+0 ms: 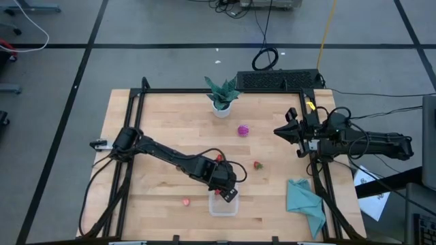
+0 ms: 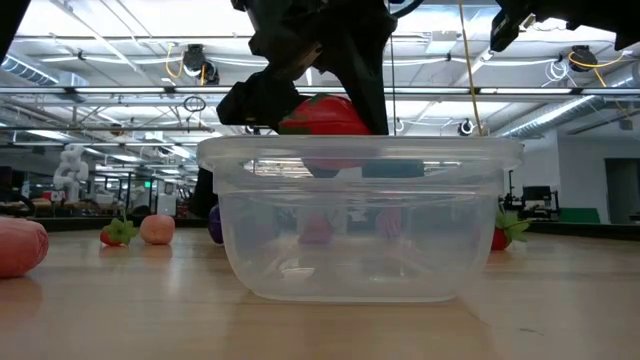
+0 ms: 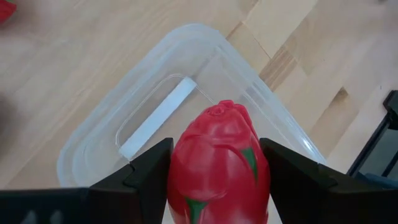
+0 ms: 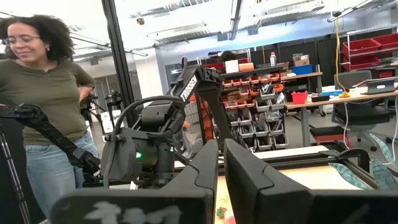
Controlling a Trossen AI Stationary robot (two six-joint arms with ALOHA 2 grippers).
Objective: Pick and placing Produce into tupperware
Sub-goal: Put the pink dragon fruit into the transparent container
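Red piece held over the tupperware, ready to drop.

Your left gripper [image 3: 214,186], at lower centre of the high view, has its jaws clamped on a red produce piece [image 3: 219,165] just above the clear tupperware [image 1: 223,205], which looks empty. Centre the piece over the opening before you release; lower it a little so it won't bounce off the rim. A pinkish piece [image 1: 185,201] sits left, with open counter [image 1: 157,116] around it. The right gripper [image 1: 285,131] waits at the counter's right edge, its jaws nearly closed on nothing.

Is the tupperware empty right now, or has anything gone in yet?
Empty. The tupperware shows only a bare bottom; the left gripper is clamped on the red produce just above its rim.
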